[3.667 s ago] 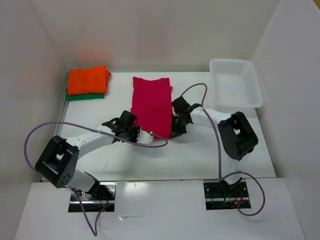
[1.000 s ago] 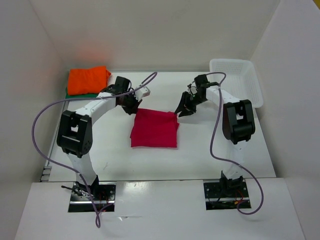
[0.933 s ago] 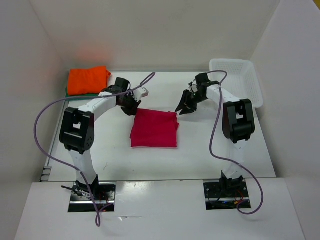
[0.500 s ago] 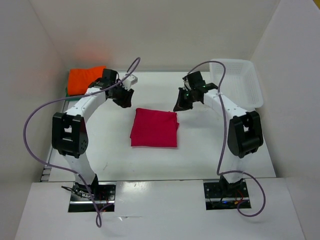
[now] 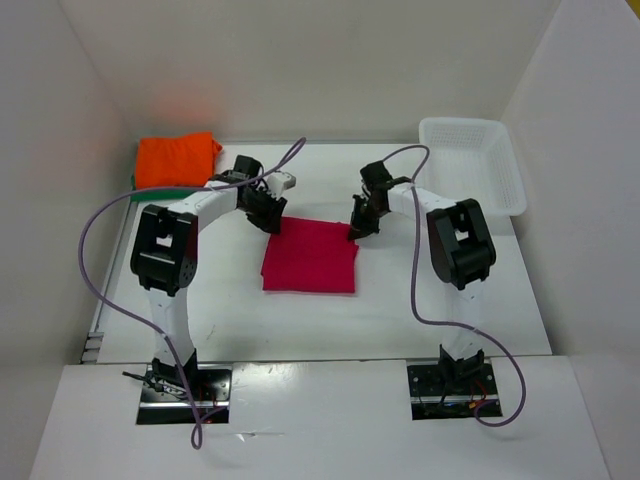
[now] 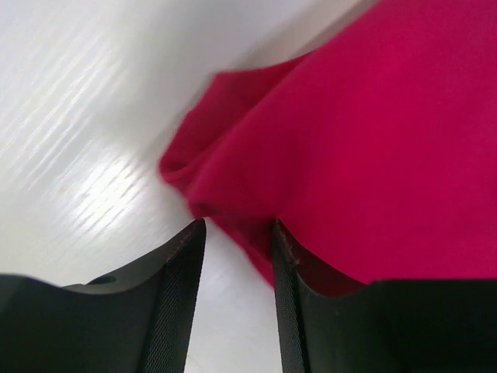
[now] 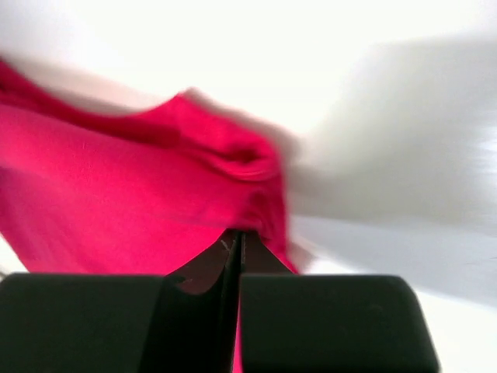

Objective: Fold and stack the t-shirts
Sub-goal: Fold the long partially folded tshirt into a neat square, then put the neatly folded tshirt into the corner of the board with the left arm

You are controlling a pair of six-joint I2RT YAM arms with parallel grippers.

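Observation:
The magenta-red t-shirt (image 5: 310, 257) lies folded into a rectangle mid-table. The orange t-shirt (image 5: 176, 158) lies folded on the green t-shirt (image 5: 150, 192) at the far left. My left gripper (image 5: 271, 213) is at the magenta-red shirt's far left corner. In the left wrist view it (image 6: 237, 260) is open, and the shirt's edge (image 6: 365, 148) lies against the right finger (image 6: 291, 295). My right gripper (image 5: 357, 229) is at the far right corner. In the right wrist view it (image 7: 236, 242) is shut, with its empty tips against the shirt's edge (image 7: 155, 194).
A white mesh basket (image 5: 500, 195) stands at the far right. White walls enclose the table on the left, back and right. Purple cables loop from both arms over the table.
The long shirt was folded in half towards me earlier. In the last half second both grippers came back down to the folded shirt's far corners, the right one already shut.

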